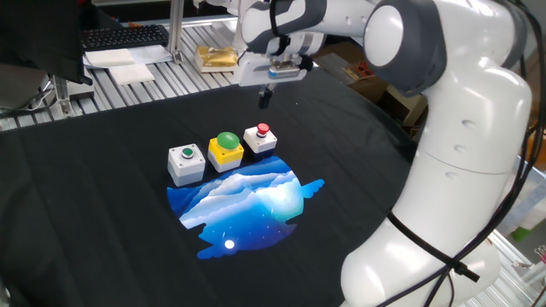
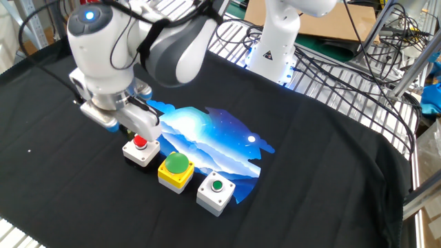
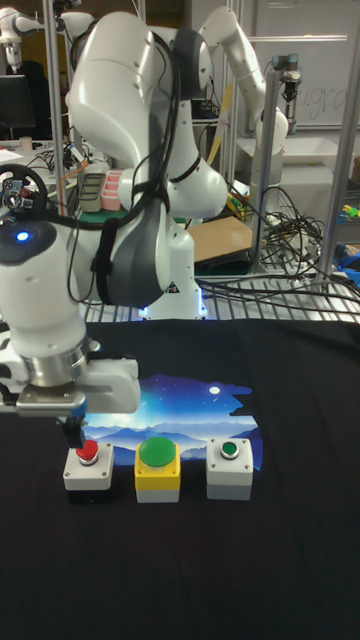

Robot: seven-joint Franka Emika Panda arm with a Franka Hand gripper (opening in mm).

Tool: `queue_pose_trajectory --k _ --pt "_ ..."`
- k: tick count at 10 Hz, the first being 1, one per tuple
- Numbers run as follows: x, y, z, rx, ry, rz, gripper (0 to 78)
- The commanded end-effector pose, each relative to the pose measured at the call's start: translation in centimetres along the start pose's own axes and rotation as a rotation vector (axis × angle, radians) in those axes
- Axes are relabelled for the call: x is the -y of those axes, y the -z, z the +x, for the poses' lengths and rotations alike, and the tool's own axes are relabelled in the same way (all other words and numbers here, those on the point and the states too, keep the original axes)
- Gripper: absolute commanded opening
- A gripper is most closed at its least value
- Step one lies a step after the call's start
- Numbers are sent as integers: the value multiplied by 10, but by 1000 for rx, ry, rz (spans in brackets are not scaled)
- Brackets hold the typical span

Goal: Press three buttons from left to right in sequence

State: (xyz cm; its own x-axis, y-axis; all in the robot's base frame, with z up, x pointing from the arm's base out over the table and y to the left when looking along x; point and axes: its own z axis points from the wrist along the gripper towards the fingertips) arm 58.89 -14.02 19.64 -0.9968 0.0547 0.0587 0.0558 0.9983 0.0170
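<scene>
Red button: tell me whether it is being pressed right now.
Not pressed. In one fixed view the gripper hangs well above the red button, with bare black cloth showing between them. Its box sits upright.

A black cloth [image 1: 102,222] with a blue printed picture [image 1: 247,205] covers my counter. Behind it run metal slats [image 1: 128,81] carrying a keyboard [image 1: 124,36] and papers [image 1: 128,64]. Cardboard [image 2: 324,21] and loose cables [image 2: 358,62] lie to one side; a second white arm [image 3: 250,90] stands by aluminium posts [image 3: 340,150].
</scene>
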Motion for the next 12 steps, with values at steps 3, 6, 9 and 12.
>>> queue_pose_trajectory --k 3,6,9,12 --pt "-6 -20 -6 -8 35 21 0" --pt "-7 -29 -1 -14 36 30 0" --pt "-11 -34 14 -18 28 36 0" --pt "-7 -35 26 -25 30 40 0"
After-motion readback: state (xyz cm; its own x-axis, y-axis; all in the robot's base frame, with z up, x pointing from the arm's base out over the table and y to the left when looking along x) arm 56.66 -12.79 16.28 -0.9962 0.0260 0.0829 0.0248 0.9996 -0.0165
